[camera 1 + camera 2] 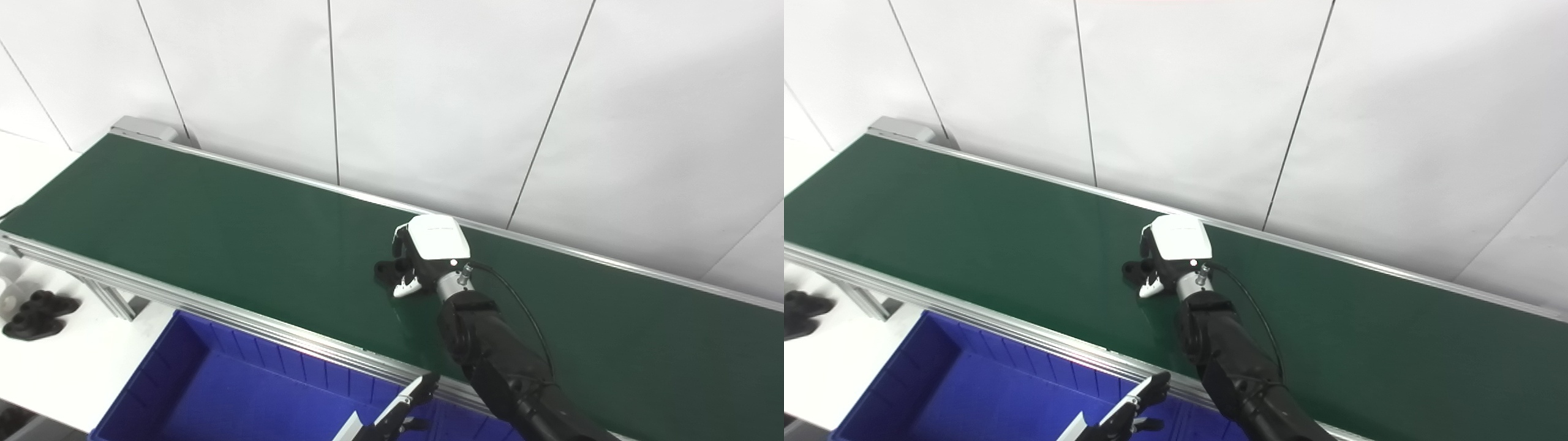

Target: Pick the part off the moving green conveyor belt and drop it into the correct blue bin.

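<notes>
A small black part lies on the green conveyor belt near its middle. My right hand is down on it from the right, white back plate facing up. Its fingers curl over the part's far side and the thumb presses at the near side, so only the part's left end shows. The part still touches the belt. My left hand pokes in at the bottom edge, above the blue bin, with its fingers stretched out and holding nothing.
The belt's aluminium rail runs between the belt and the bin. Two other black parts lie on the white table at the far left. A white panelled wall stands right behind the belt.
</notes>
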You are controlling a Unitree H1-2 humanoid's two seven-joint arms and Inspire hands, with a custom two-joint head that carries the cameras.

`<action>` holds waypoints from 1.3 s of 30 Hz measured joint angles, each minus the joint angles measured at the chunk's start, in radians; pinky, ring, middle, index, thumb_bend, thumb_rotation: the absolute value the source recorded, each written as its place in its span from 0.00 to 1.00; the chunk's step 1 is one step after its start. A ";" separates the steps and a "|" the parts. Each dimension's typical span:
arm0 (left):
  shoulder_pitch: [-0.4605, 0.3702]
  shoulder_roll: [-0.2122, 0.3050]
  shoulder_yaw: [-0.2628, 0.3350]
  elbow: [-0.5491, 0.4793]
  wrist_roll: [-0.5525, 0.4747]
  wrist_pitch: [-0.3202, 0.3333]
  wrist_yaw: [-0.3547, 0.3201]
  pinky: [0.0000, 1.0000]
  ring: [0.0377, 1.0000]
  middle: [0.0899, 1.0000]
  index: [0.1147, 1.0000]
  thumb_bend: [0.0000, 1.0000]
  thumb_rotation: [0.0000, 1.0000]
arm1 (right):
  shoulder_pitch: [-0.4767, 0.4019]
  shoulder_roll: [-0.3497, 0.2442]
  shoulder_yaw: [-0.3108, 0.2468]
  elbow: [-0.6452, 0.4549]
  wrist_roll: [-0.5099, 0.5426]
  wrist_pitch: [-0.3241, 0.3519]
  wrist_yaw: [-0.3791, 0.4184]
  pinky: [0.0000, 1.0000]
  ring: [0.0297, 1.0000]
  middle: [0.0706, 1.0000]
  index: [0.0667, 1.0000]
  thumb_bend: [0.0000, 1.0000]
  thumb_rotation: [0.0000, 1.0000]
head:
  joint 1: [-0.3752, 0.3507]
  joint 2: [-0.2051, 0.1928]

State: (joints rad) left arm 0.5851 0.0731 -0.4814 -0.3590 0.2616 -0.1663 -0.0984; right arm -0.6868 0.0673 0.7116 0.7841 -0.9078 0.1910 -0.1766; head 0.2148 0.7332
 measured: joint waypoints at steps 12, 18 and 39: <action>-0.003 0.015 -0.009 -0.008 -0.021 0.000 -0.003 0.82 0.94 0.97 0.98 0.96 0.58 | 0.085 -0.069 -0.044 -0.217 0.024 0.037 0.125 0.19 0.24 0.36 0.47 0.52 0.00 | -0.101 0.017; -0.010 0.021 -0.010 -0.007 -0.081 -0.019 -0.016 0.89 0.97 0.96 0.99 0.93 0.54 | 0.142 -0.125 -0.115 -0.562 0.019 0.109 0.245 0.19 0.25 0.43 0.45 0.53 0.00 | -0.161 0.025; -0.057 0.172 0.202 0.000 -0.327 -0.049 -0.106 1.00 1.00 0.97 1.00 0.85 0.70 | 0.501 -0.137 -0.180 -1.231 -0.341 0.233 0.603 0.31 0.36 0.45 0.52 0.51 0.00 | -0.592 0.153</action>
State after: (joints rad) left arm 0.5286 0.2454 -0.2791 -0.3588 -0.0653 -0.2153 -0.2045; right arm -0.1855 -0.0693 0.5317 -0.4465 -1.2492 0.4242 0.4263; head -0.3772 0.8865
